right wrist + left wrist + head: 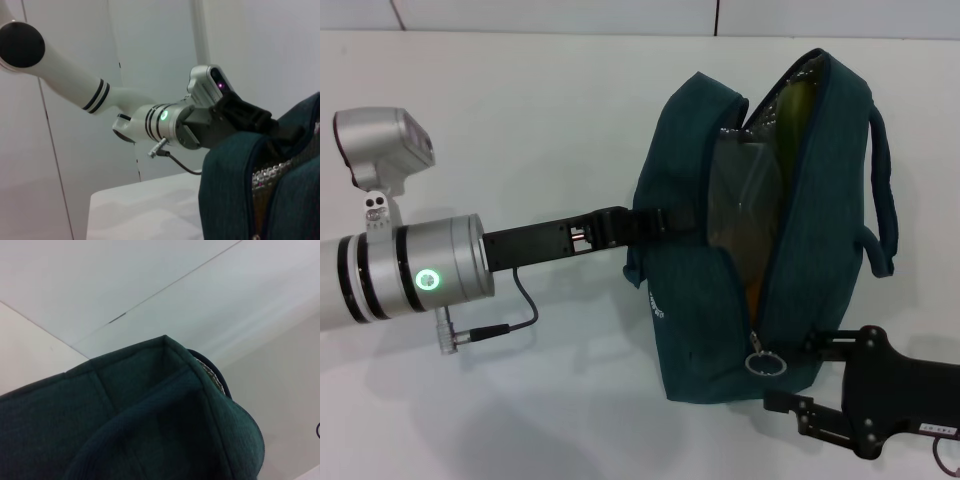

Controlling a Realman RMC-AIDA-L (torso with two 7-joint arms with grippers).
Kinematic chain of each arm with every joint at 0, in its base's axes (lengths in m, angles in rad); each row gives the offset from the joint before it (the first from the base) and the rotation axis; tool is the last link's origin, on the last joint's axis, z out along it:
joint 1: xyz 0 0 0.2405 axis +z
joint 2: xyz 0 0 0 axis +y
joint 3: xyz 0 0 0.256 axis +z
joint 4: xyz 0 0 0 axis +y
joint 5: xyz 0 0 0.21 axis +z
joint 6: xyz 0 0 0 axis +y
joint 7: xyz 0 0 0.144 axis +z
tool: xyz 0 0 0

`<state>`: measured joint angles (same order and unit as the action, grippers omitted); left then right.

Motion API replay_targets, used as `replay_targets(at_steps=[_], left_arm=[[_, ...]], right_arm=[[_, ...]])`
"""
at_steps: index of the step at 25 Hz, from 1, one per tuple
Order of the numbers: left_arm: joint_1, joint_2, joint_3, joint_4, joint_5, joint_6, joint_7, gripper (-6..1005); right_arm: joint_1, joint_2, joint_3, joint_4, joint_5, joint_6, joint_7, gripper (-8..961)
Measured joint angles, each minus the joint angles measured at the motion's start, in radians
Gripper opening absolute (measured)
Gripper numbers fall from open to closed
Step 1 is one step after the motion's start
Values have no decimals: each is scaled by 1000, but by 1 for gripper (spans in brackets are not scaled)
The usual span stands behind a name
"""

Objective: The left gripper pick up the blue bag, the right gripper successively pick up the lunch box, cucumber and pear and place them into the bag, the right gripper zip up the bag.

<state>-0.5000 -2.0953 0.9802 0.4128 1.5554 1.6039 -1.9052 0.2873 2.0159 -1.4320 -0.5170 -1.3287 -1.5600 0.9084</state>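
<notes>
At 9 o'clock of the head view:
Left gripper (665, 222): reaches in from 9 o'clock, fingers closed on the upper left edge of the bag, holding it steady on the table (520, 120).
Blue bag (695, 310): centre, upright, mouth gaping toward 12 o'clock, silver lining showing.
Lunch box (745, 195): inside the bag, clear wall standing against the lining.
Yellow-green item (790, 110): deep in the opening near 1 o'clock; cannot tell what it is.
Zipper ring pull (764, 362): at the bag's 5 o'clock end.
Right gripper (800, 375): enters from 4 o'clock, fingers spread either side of the bag's lower corner, just beside the ring pull; it does not grip the pull.
</notes>
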Motion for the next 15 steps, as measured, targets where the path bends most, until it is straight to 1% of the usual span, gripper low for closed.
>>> replay_targets(at_steps=[2,6,10,15], left_arm=[[0,0,0,1,0,0,0,45],[0,0,0,3,0,1,0,46],[0,1,0,1,0,1,0,47],[0,1,0,0,0,1,0,47]], right_arm=[[0,0,-15,1,11,11,0,417],[0,1,-44,4,35,28,0,414],[-1,1,-50,7,41,32,0,412],[5,2,-51,11,56,49,0,360]])
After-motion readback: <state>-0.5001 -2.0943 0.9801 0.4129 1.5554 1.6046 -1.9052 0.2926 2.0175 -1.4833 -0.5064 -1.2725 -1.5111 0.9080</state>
